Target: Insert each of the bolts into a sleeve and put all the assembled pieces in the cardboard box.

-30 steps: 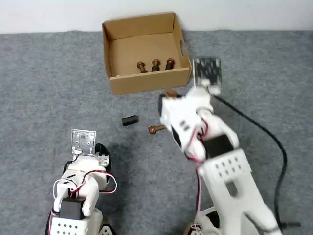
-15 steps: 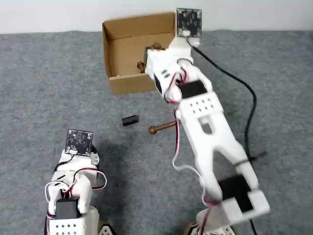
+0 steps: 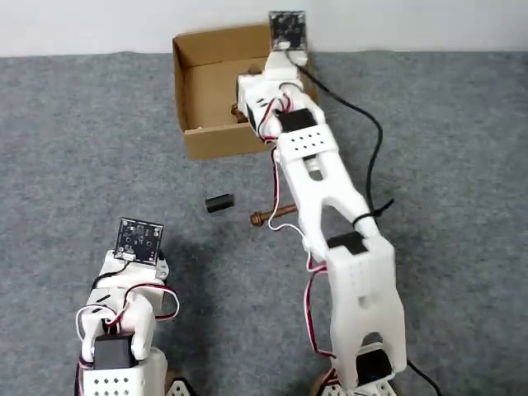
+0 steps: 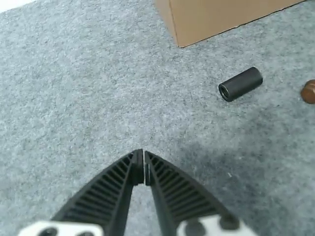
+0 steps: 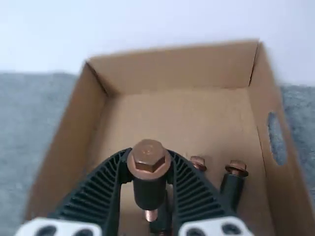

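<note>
**Q:** What is the right gripper carrying?
**A:** A copper, hex-headed bolt seated in a black sleeve. The piece is pinched between the gripper's ribbed fingers, over the floor of the cardboard box.

**Q:** Anything crowding it?
**A:** Two finished pieces stand just beyond its fingertips, off to one side.

**Q:** And the left gripper?
**A:** Its tips are closed on nothing, over grey carpet. A loose sleeve and a loose bolt lie ahead of it, apart from each other.

Sleeve left of bolt, box behind — assembled pieces inside
</note>
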